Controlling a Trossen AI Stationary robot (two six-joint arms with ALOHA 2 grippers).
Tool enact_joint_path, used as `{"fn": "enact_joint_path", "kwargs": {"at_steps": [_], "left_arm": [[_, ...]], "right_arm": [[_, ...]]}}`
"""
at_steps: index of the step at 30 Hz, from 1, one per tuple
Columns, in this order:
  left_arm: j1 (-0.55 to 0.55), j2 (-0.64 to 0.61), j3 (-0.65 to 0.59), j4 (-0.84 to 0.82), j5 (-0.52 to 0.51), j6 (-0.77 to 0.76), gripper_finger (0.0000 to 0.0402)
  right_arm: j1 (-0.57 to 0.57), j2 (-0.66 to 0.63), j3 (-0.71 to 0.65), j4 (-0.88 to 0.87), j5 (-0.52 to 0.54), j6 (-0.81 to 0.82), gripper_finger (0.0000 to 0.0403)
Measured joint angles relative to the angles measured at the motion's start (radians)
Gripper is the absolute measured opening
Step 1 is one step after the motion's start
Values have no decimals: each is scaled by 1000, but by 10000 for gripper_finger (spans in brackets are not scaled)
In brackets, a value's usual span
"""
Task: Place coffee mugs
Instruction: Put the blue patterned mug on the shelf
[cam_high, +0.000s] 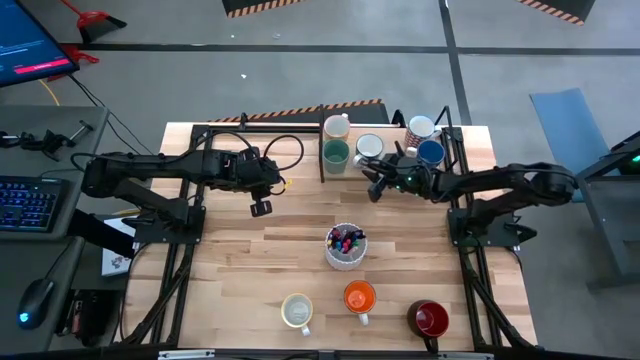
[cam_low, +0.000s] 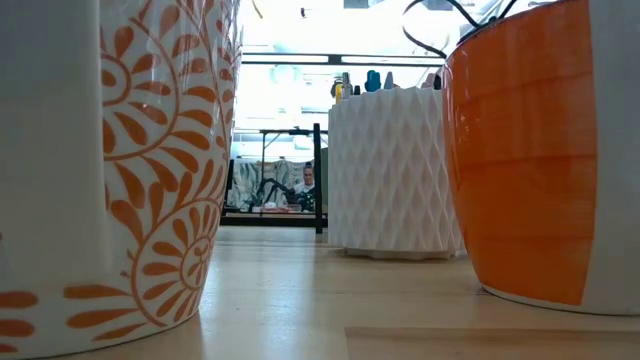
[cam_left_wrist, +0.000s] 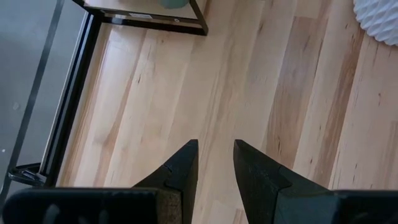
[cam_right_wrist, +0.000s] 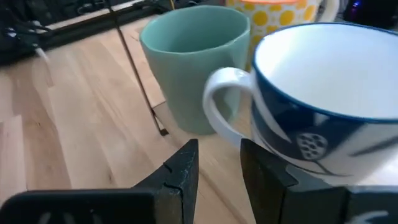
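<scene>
Along the table's (cam_high: 230, 290) near edge, three mugs (cam_high: 359, 297) are standing; five waiting at the far edge. I'm nosing my right claw (cam_right_wrist: 219, 163), slightly spread, empty, toward the grey-white mug (cam_right_wrist: 329, 93).

The counter (cam_high: 300, 260) is pale planked wood with visible grain and a smooth, faintly satin finish, edged by a black metal frame (cam_left_wrist: 149, 22). The teal green mug (cam_right_wrist: 196, 68) looks like matt glazed ceramic, while the blue-and-white mug (cam_right_wrist: 323, 106) and orange mug (cam_low: 520, 160) are glossy. The white pen cup (cam_low: 395, 170) has a matt, ridged diamond texture.
</scene>
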Motion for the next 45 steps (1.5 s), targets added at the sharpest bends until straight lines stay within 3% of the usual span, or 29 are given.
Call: {"fn": "enact_joint_path", "kwargs": {"at_steps": [12,25,30,45], "left_arm": [[0,0,0,22,-3,0,90],[0,0,0,53,-5,20,90],[0,0,0,53,-5,17,90],[0,0,0,52,-5,18,90]], "right_arm": [[-3,-12,-1,-75,136,-2,103],[-62,61,-1,12,99,-7,62],[-87,104,0,104,103,-29,60],[-151,176,77,100,129,-79,60]]}}
